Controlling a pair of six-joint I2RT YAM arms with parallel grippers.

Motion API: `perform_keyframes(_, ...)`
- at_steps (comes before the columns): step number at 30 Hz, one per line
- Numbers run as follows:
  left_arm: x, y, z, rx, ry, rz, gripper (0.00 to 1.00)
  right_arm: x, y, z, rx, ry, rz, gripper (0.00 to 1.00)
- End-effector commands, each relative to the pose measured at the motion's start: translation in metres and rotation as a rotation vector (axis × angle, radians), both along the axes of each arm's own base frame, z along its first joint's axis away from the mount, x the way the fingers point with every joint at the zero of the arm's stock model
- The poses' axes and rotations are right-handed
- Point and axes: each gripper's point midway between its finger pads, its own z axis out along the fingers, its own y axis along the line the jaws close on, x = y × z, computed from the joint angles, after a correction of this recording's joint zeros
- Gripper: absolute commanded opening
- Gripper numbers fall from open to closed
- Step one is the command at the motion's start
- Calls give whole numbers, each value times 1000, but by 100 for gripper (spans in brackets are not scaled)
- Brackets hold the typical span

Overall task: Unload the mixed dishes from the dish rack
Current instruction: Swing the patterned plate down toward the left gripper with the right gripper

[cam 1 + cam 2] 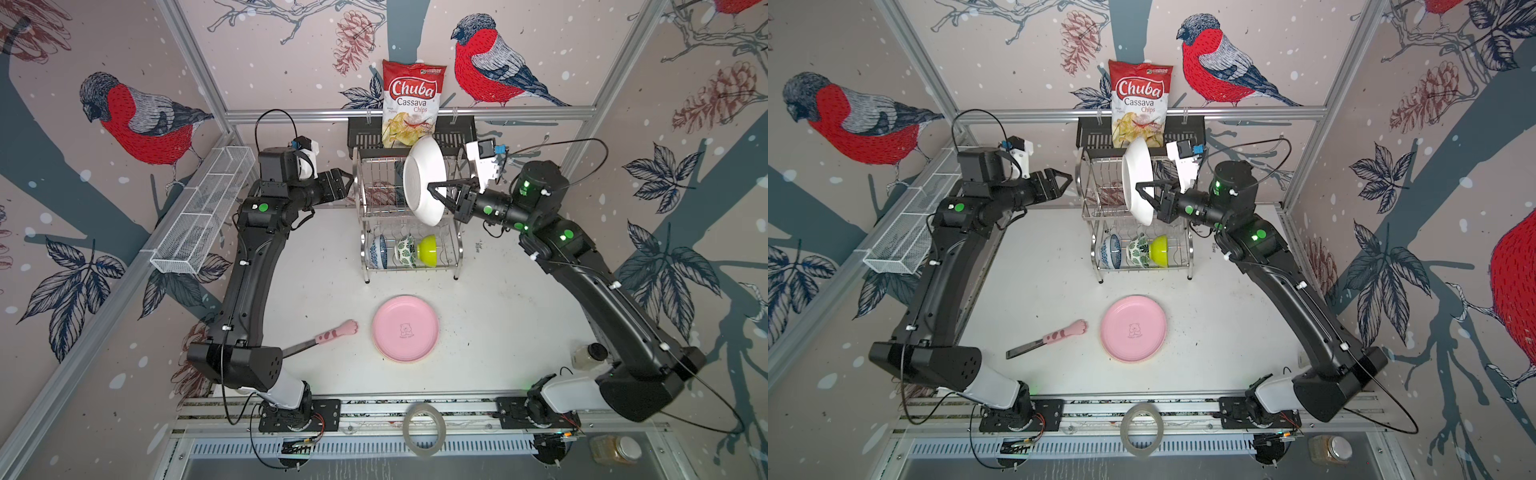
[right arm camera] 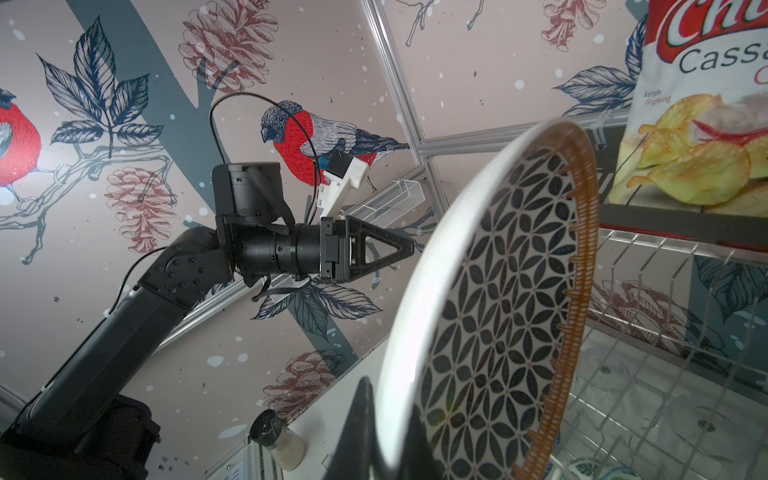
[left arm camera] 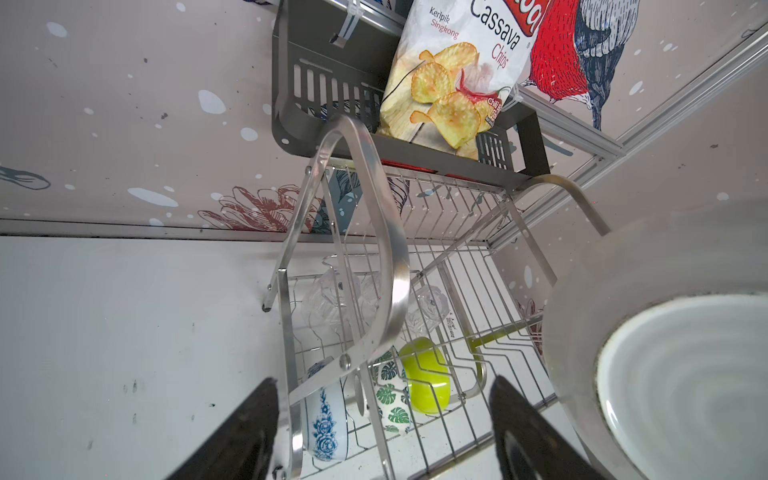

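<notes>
My right gripper (image 1: 433, 191) (image 1: 1142, 189) (image 2: 386, 415) is shut on the rim of a plate (image 1: 422, 178) (image 1: 1138, 183). It holds the plate on edge above the top tier of the dish rack (image 1: 457, 249) (image 1: 1086, 183). The plate's back is white (image 3: 665, 374) and its face is black-white geometric with an orange rim (image 2: 498, 311). My left gripper (image 1: 340, 183) (image 1: 1061, 183) (image 3: 382, 386) stands open just left of the rack's arched handle (image 3: 386, 232), holding nothing. The lower tier holds a blue-floral bowl (image 1: 379, 251), a green-leaf bowl (image 1: 406, 250), a lime bowl (image 1: 428, 250) and clear glasses (image 3: 332, 295). A pink plate (image 1: 405, 328) lies on the table.
A chips bag (image 1: 411, 104) stands in a black slotted basket (image 1: 365, 133) on the back wall behind the rack. A white mesh basket (image 1: 203, 212) hangs on the left wall. A pink paw-handled utensil (image 1: 328, 334) lies left of the pink plate. A jar (image 1: 588, 355) and a tape roll (image 1: 424, 430) sit near the front.
</notes>
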Motion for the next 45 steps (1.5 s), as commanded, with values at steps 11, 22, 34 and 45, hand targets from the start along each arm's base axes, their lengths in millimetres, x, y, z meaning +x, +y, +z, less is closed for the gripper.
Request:
perform_keyframes(11, -48, 15, -1, 53, 56, 42, 97, -71, 36, -24, -191, -262, -133, 0)
perform_keyframes(22, -88, 17, -16, 13, 121, 48, 97, -102, 74, -104, -476, -349, -159, 0)
perform_keyframes(34, -86, -24, -61, 45, 230, -61, 97, -113, 108, -162, -721, -450, -92, 0)
perform_keyframes(45, -87, -50, -102, 11, 323, -156, 88, -91, 114, -178, -902, -577, -272, 0)
